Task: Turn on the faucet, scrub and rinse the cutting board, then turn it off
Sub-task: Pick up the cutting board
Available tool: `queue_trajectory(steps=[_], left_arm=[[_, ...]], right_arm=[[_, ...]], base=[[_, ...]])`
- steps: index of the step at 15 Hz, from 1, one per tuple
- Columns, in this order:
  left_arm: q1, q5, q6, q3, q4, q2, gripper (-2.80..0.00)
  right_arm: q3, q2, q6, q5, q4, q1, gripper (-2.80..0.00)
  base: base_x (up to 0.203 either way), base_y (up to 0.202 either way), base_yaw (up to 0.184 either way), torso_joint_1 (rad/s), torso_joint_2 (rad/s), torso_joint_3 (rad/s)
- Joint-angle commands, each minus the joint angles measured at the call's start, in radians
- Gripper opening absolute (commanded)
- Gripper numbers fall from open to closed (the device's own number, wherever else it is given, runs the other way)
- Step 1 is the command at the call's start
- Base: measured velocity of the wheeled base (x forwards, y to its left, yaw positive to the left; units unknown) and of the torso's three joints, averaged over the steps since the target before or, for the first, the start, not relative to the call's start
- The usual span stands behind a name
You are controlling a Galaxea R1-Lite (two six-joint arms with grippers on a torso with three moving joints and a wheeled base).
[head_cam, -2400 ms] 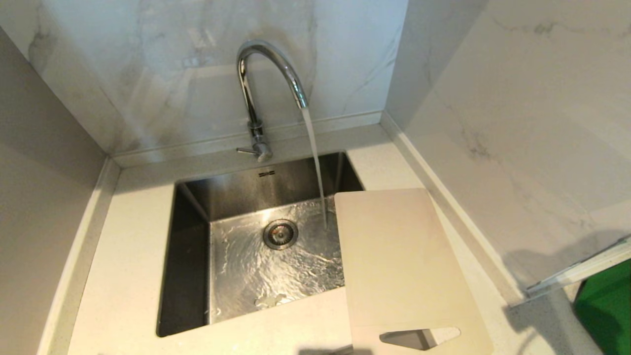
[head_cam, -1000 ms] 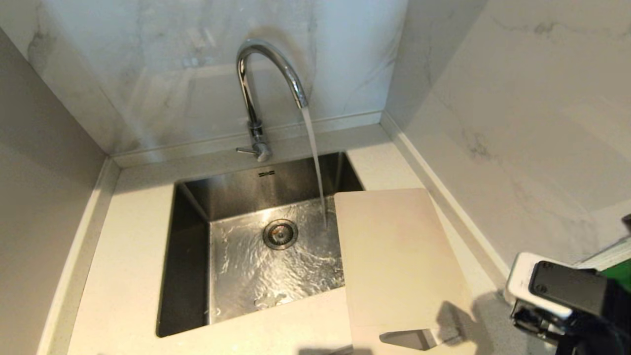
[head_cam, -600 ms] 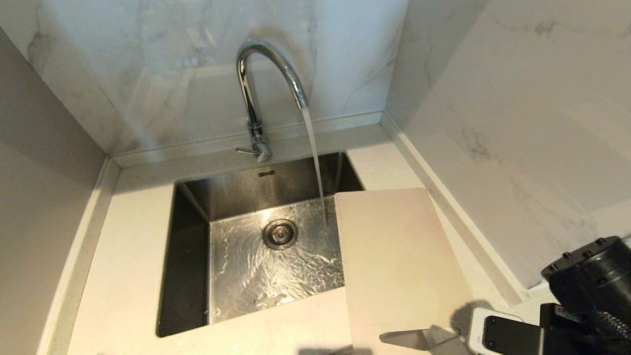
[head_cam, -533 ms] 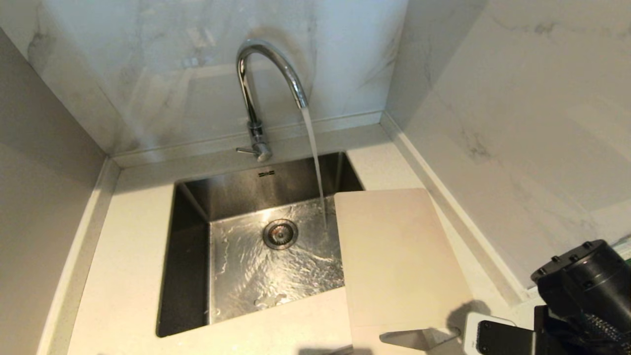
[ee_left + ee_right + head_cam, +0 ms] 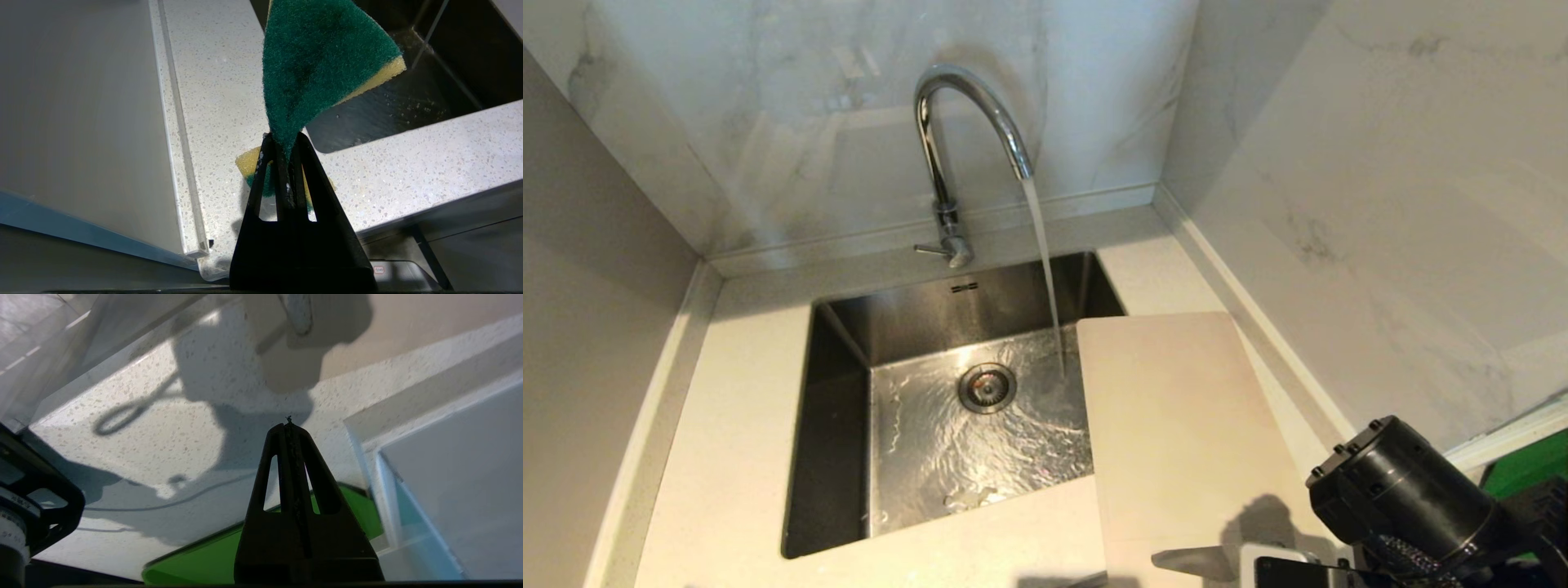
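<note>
**Marble corner, water running**

Speckled countertop [image 5: 735, 457] wraps the sink [image 5: 841, 425]; the faucet [image 5: 956, 131] pours beside the board [image 5: 1176, 425], which lies flat over the sink's right edge. Right claw [image 5: 289, 424], clenched and empty, hovers near the board's slot end. Left claw [image 5: 284, 141] pinches a green sponge [image 5: 318, 57].

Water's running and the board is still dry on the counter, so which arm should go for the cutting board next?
Probably the right. The right arm is beside the cutting board's slotted end, and the right gripper is shut on nothing. The left gripper is clamped on the sponge, out of the head view.
</note>
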Motion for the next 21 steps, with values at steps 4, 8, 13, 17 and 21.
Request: queue_trajectory(steps=[4,8,13,17,21], left_arm=[[0.0,0.002,-0.002,0.0,-0.003,0.001,-2.8],[0.001,0.002,-0.003,0.0,-0.001,0.001,-2.8],[0.0,0.002,-0.003,0.0,-0.003,0.001,-2.8],[0.001,0.002,-0.005,0.0,-0.003,0.001,-2.8],[0.0,0.003,-0.006,0.0,-0.004,0.001,-2.8]], right_arm=[[0.027,0.091,-0.005,-0.022,-0.148,0.084,-2.8],[0.068,0.127,-0.001,-0.016,-0.239,0.087,0.0],[0.105,0.21,-0.003,-0.014,-0.361,0.117,0.0],[0.107,0.218,0.0,-0.012,-0.362,0.127,0.0],[0.184,0.23,0.014,0.033,-0.482,0.132,0.0]], base=[[0.0,0.0,0.0,0.0,0.0,0.0],[0.0,0.0,0.0,0.0,0.0,0.0],[0.0,0.0,0.0,0.0,0.0,0.0],[0.0,0.0,0.0,0.0,0.0,0.0],[0.0,0.0,0.0,0.0,0.0,0.0]])
